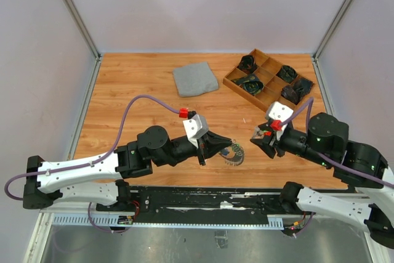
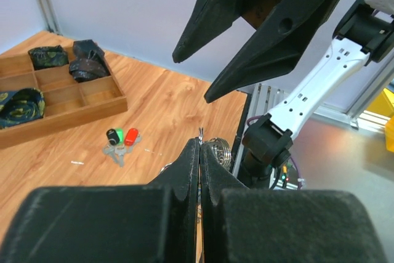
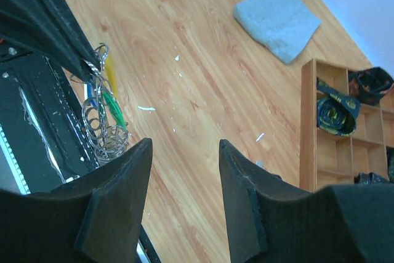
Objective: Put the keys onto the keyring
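My left gripper is shut on a wire of the keyring, a silvery coiled loop that hangs from its tips. In the right wrist view the keyring carries a green key, with a yellow and a blue head beside it. A loose bunch of keys with black, green and red heads lies on the table. My right gripper stands open and empty to the right of the keyring; its fingers are level with the left gripper's tips.
A folded grey cloth lies at the back of the wooden table. To its right stands a wooden compartment tray with dark rolled fabrics. The black rail with both arm bases runs along the near edge.
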{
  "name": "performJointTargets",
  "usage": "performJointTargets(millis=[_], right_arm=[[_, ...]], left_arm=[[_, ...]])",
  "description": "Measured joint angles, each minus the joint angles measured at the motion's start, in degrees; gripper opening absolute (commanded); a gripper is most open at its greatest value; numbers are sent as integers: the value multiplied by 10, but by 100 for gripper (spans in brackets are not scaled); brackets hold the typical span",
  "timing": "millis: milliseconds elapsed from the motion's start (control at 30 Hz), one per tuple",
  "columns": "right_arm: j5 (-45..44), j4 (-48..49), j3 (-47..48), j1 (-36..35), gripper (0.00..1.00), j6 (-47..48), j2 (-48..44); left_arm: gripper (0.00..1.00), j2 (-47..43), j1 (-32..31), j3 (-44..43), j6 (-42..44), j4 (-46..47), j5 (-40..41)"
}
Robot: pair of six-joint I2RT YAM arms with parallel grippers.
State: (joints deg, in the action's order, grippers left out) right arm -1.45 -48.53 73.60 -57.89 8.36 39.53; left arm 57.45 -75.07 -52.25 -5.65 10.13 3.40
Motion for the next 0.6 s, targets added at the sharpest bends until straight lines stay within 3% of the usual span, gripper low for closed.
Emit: performJointTargets(millis=[233,400,600], right_arm=[[-4,-10,-3,0,45,-44,25],[48,-1,-17,0,43,-68,6],[108,17,-24,0,26,-92,1]], left_arm=[[1,-1,0,12,-4,-3,23],[1,-5,0,20,-7,-4,32],[0,-5,0,23,-8,-4,32]])
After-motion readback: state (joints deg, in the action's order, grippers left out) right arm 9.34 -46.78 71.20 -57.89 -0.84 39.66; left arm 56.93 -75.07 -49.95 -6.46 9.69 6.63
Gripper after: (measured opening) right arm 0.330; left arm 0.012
